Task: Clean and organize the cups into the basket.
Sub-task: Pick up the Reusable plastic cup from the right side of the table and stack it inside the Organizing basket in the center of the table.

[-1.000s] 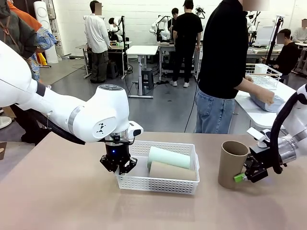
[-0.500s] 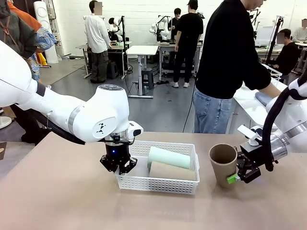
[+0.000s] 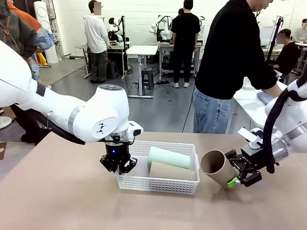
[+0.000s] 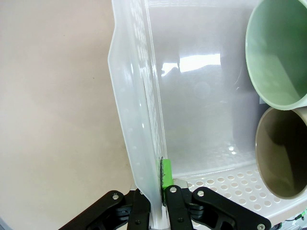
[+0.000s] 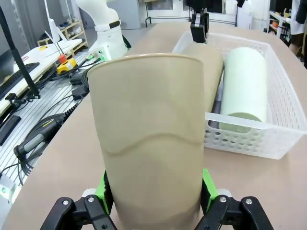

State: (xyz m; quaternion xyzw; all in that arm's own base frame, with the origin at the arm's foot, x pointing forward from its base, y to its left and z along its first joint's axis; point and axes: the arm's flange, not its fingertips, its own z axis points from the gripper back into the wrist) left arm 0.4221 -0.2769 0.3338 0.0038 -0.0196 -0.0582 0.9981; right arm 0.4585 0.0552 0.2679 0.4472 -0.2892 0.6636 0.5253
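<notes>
The white lattice basket (image 3: pixel 158 184) lies mid-table with a pale mint cup (image 3: pixel 169 157) and a tan cup (image 3: pixel 171 171) on their sides inside. My left gripper (image 3: pixel 118 166) is shut on the basket's left end wall; the left wrist view shows that wall (image 4: pixel 134 96) pinched between the fingers (image 4: pixel 166 173), with both cup mouths at right. Right of the basket, my right gripper (image 3: pixel 238 175) is shut on another tan cup (image 3: pixel 216 168), tilted with its mouth toward the basket. The right wrist view shows this cup (image 5: pixel 151 143) between the green pads, with the basket (image 5: pixel 288 139) beyond.
A person in a black top (image 3: pixel 230 52) stands at the far side, reaching to a white side table (image 3: pixel 249 108) at the right. The brown tabletop (image 3: pixel 62 201) lies bare in front of and left of the basket. Cables lie on the floor (image 5: pixel 43 129) past the table's edge.
My right gripper has tipped the tan cup left toward the basket, from upright onto a slant. The left arm has not moved.
</notes>
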